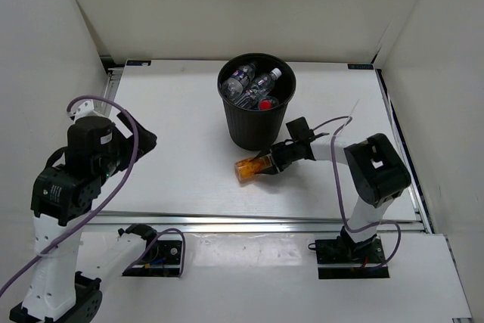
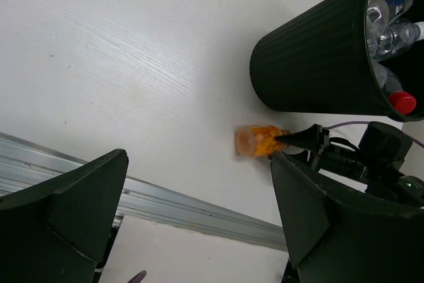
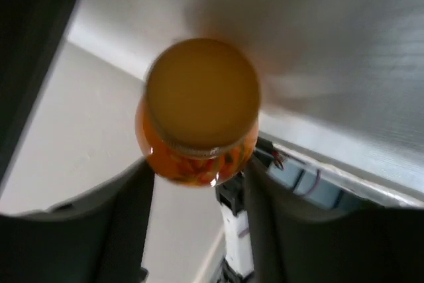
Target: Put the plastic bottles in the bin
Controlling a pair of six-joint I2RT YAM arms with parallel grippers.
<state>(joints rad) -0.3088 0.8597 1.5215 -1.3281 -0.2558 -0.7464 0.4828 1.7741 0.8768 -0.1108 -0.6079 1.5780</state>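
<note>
The stubby orange bottle [image 1: 248, 168] lies on its side on the table just in front of the bin [image 1: 253, 128]. My right gripper [image 1: 267, 163] reaches in from the right and is closing on its body. In the right wrist view the orange bottle [image 3: 199, 107] sits between both dark fingers [image 3: 99, 230], end-on to the camera. The round black bin [image 2: 311, 57] holds a blue-labelled clear bottle [image 1: 240, 77], a white-capped one [image 1: 266, 81] and a red-capped one [image 1: 265, 104]. My left gripper [image 1: 144, 141] stands open at the left, holding nothing.
White walls close in the table at the back and on both sides. A metal rail [image 1: 257, 222] runs along the near edge in front of both arm bases. A purple cable [image 1: 125, 122] loops over the left arm.
</note>
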